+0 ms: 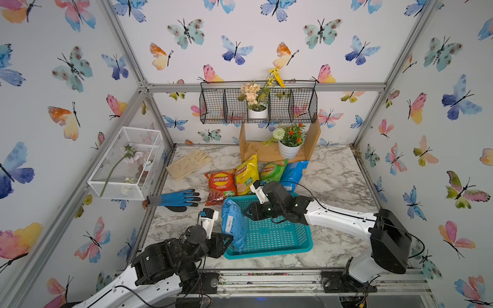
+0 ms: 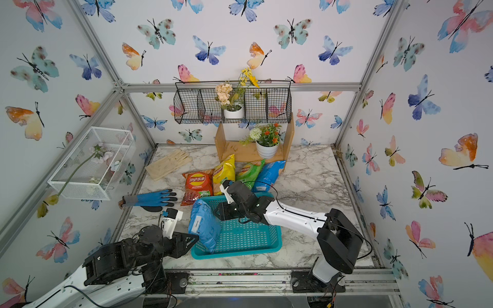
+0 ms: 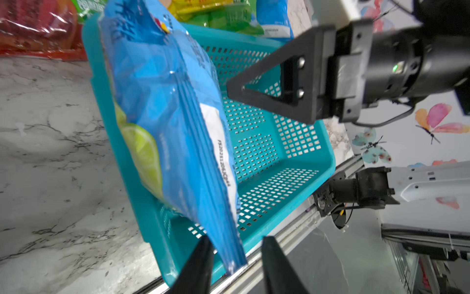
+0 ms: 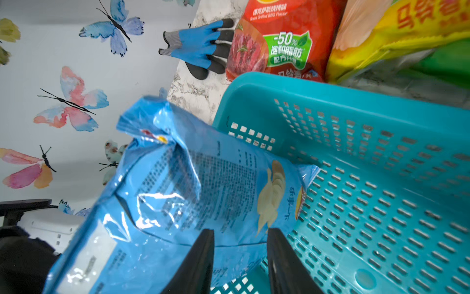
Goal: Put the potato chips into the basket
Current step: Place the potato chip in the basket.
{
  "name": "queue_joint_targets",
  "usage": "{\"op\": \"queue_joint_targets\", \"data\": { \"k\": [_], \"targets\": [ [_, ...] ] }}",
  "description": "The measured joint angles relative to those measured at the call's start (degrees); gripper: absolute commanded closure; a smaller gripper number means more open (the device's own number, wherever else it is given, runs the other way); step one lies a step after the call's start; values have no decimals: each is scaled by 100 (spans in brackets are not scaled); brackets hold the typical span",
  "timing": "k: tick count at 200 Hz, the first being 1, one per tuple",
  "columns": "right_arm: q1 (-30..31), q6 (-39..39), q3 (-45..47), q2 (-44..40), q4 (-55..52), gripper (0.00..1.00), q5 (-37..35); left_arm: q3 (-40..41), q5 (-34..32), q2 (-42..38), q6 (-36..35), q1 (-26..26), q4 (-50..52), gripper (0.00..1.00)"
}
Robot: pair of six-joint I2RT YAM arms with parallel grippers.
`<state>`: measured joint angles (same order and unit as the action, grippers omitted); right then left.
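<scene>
A blue potato chips bag (image 1: pixel 233 224) (image 2: pixel 204 226) stands on edge in the teal basket (image 1: pixel 293 248) (image 2: pixel 240 253), leaning on its left wall. My left gripper (image 1: pixel 229 239) (image 3: pixel 237 239) is open at the basket's near left corner, with the bag's sealed end (image 3: pixel 234 257) loose between its fingers. My right gripper (image 1: pixel 244 212) (image 4: pixel 240 231) hovers over the basket (image 4: pixel 381 203), open, its tips close to the bag's face (image 4: pixel 190 191). Red (image 1: pixel 220 186), yellow (image 1: pixel 246 173), green (image 1: pixel 272 170) and a second blue bag (image 1: pixel 293 173) lie on the table behind the basket.
A blue work glove (image 1: pixel 178 198) lies left of the red bag and beige gloves (image 1: pixel 190 162) lie further back. A wooden shelf with a potted plant (image 1: pixel 289 149) stands at the back wall. A white mesh box (image 1: pixel 128 162) hangs on the left wall.
</scene>
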<state>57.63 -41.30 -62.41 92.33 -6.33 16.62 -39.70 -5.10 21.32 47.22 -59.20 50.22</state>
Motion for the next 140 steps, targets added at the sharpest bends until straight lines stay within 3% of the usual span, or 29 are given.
{"op": "queue_joint_targets", "data": {
  "k": [75, 140],
  "targets": [
    [26, 28, -70, 470, 28, 55, -9, -911, -826, -125, 116, 0, 413, 21],
    [28, 479, -389, -393, -859, 39, -874, -1624, -1233, 511, -385, 0, 293, 10]
  ]
}}
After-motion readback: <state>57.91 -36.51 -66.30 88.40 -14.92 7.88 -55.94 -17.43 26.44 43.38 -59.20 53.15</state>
